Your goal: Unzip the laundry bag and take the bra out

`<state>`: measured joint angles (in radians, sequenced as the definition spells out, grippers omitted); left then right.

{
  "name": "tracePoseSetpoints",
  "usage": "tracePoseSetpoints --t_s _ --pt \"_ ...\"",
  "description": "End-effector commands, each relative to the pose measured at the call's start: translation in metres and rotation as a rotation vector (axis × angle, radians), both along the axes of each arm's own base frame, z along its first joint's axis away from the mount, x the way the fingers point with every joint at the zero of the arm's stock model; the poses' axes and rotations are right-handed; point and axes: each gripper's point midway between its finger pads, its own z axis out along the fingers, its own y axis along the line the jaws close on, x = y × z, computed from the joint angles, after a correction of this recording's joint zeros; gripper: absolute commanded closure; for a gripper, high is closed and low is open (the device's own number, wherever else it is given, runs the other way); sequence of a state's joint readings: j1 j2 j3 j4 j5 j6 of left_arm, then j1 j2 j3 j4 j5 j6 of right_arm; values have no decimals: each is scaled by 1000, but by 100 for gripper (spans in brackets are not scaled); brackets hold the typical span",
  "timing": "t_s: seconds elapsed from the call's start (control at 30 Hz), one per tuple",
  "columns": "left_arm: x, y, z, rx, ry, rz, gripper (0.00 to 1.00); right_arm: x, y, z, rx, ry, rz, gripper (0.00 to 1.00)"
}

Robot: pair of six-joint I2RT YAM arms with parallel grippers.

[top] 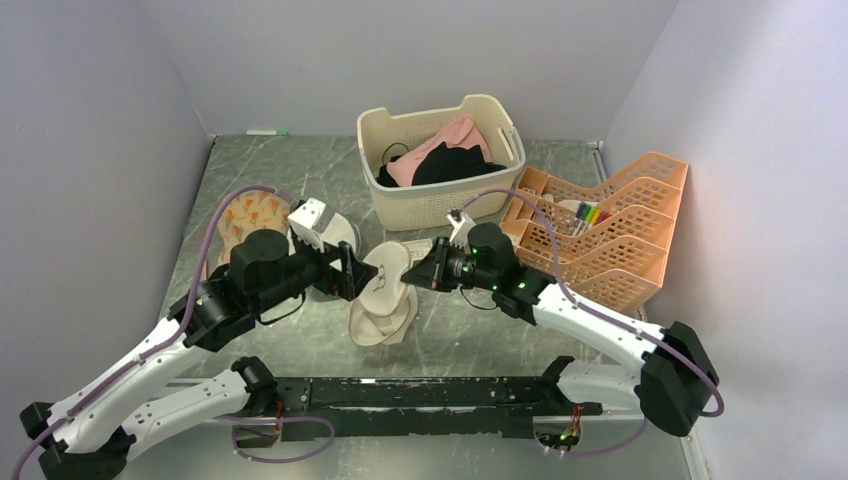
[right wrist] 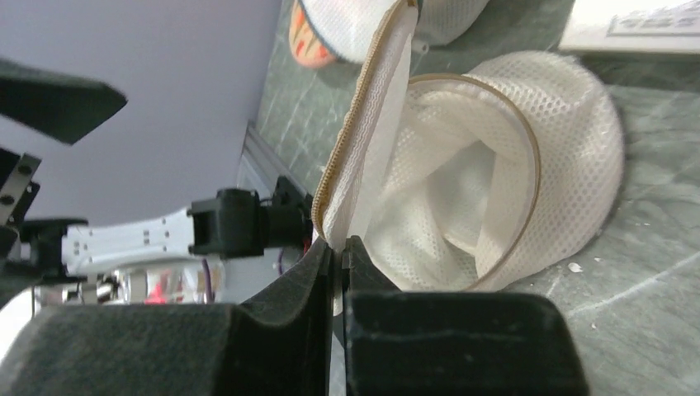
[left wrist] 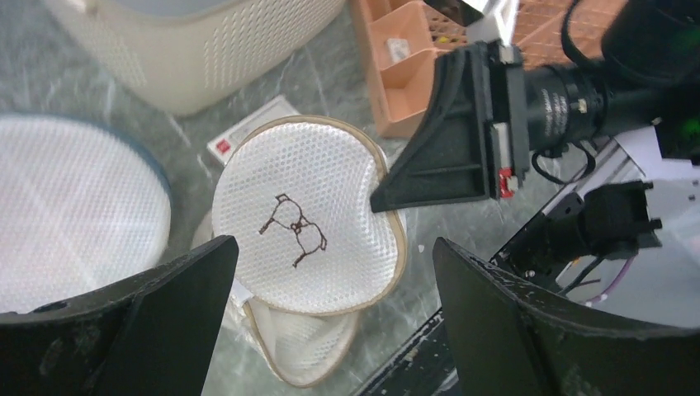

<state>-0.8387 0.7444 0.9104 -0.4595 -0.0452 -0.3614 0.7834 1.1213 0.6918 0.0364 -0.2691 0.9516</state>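
Mid-frame on the worktop [top: 460, 340], the laundry bag [top: 383, 312] lies between the tools: right tool [top: 408, 275] pinched on its raised flap's beige rim, left tool [top: 352, 275] spread apart, facing it from the left.

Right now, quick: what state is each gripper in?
Left gripper: open, holding nothing.
Right gripper: closed, pinching the edge of the laundry bag flap.

Left gripper [left wrist: 334, 247] spread wide, right gripper [right wrist: 337, 249] clamped
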Motion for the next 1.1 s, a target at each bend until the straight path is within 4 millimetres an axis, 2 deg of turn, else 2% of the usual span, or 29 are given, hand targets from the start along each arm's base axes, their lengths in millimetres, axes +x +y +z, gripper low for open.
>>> tracePoseSetpoints --t_s 0.0,0.1,0.27,0.43,0.53,0.73,0.9,0.97,1.07 --pt "3 13 -28 -30 224 191 1 -33 20 -3 86 -28 243 100" --pt "5 4 -41 -55 276 203 1 -43 27 -8 134 -14 289 100" --pt "12 -1 -45 -84 286 231 0 -51 38 -41 86 33 328 100" --pt "14 -5 -50 -76 300 227 0 -31 39 -79 -27 18 275 100" --pt "11 -7 -57 -71 325 217 1 -21 35 -108 -77 45 255 100" --pt "2 -4 -65 -91 357 207 1 -22 15 -158 -172 104 238 100" --pt "6 12 -73 -86 332 284 1 -21 10 -173 -220 105 239 99" --pt "9 18 -77 -91 311 314 3 -18 7 -174 -238 97 230 96" --pt "10 16 -75 -112 296 305 4 -15 4 -169 -253 71 230 92"
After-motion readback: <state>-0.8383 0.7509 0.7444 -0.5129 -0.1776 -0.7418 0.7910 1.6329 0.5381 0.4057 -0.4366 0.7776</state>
